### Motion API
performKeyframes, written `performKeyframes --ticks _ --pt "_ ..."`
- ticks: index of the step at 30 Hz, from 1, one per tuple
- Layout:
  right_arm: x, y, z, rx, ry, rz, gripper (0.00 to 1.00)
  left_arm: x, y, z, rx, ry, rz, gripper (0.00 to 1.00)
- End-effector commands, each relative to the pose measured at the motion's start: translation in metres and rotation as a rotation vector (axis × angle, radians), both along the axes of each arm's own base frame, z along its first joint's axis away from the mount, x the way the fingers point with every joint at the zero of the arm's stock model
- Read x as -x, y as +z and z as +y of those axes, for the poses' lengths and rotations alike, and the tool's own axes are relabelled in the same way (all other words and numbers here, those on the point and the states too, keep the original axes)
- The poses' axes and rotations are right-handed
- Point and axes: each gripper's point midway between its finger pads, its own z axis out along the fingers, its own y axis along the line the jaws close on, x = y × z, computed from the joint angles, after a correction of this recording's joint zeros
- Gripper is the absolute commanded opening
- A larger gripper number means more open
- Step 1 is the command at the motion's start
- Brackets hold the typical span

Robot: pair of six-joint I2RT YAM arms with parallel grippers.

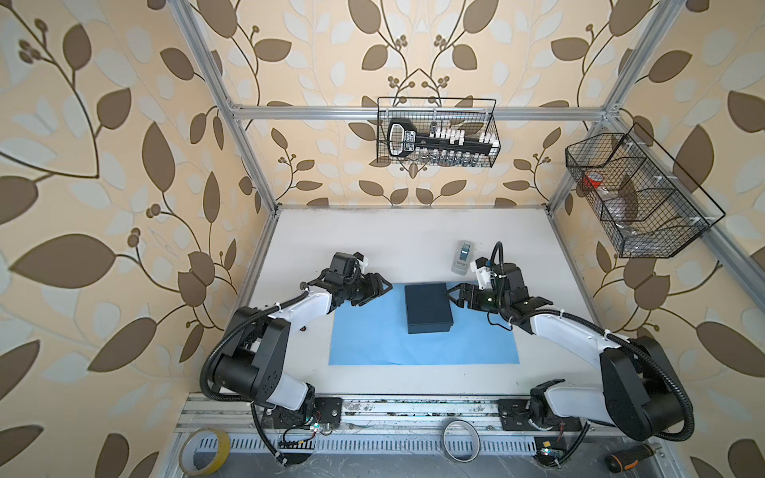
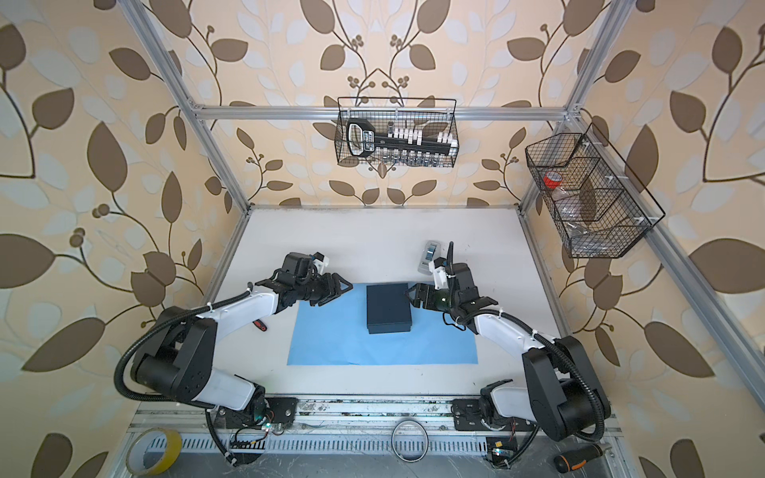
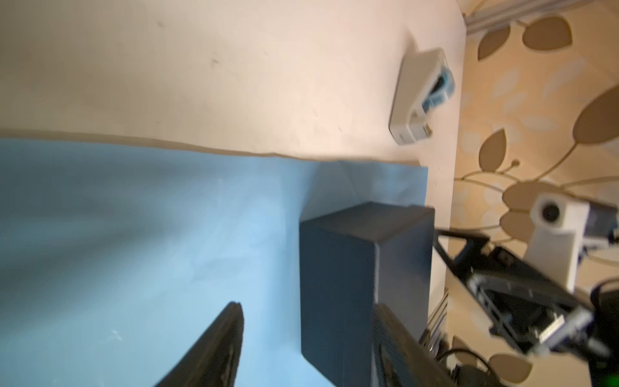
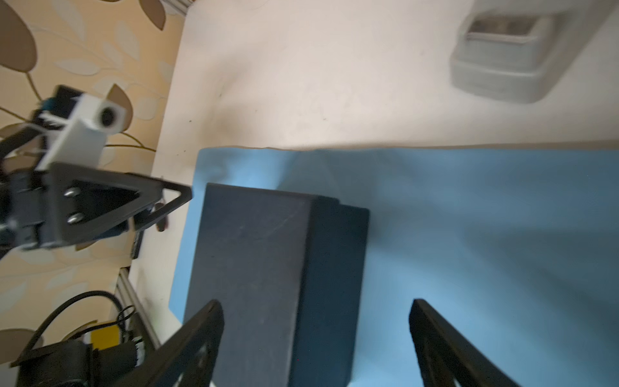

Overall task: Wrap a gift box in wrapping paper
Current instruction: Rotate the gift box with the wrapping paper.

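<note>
The black gift box (image 1: 427,308) (image 2: 388,308) stands on the light blue wrapping paper (image 1: 372,339) (image 2: 331,343), which lies flat on the white table; the box sits midway between the sheet's left and right edges, near its far edge. My left gripper (image 1: 378,293) (image 3: 308,306) hovers over the paper's far left corner, a short gap left of the box, open and empty. My right gripper (image 1: 453,297) (image 4: 315,302) is wide open at the box's far right corner. In the right wrist view one finger is over the lid (image 4: 254,261) and the other over bare paper (image 4: 485,217); it grips nothing.
A grey-white tape dispenser (image 1: 463,256) (image 3: 422,97) stands behind the right gripper. Wire baskets hang on the back wall (image 1: 436,132) and the right frame (image 1: 637,194). Tape rolls (image 1: 205,451) (image 1: 460,438) and a screwdriver (image 1: 629,457) lie at the front rail. A small red-black item (image 2: 260,325) lies under the left arm.
</note>
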Motion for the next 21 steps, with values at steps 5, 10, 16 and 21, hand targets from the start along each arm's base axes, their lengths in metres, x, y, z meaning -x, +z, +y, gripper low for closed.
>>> performKeyframes --ticks 5,10,16,21 --pt "0.012 -0.015 0.026 0.011 0.055 0.059 0.96 -0.038 -0.022 -0.014 0.012 0.027 0.01 0.35" --pt "0.019 -0.034 0.036 0.038 0.075 0.104 0.95 -0.025 -0.054 -0.007 -0.017 0.042 0.063 0.24" --pt "0.028 -0.04 0.043 0.024 0.086 0.136 0.87 0.005 -0.094 0.009 -0.06 0.085 0.126 0.14" --pt "0.038 -0.041 0.047 -0.002 0.072 0.154 0.81 0.024 -0.119 0.016 -0.063 0.134 0.163 0.09"
